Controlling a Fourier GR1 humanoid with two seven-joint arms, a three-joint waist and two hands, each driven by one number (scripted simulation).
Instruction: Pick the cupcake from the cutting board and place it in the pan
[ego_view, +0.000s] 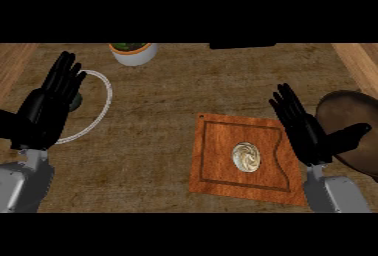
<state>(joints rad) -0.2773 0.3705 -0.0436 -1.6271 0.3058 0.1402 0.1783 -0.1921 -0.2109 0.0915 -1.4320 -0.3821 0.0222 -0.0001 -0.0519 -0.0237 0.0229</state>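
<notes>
Right hand open at cutting board's right edge

Steep head view over counter

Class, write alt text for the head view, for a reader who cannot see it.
A cupcake sits on a cutting board on the counter. The right hand is open beside the board, partly covering a brown pan; the left hand is open at far left.

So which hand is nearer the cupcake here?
Right. The right hand stands open just right of the cupcake, at the cutting board's edge; the left hand is far across the counter.
</notes>
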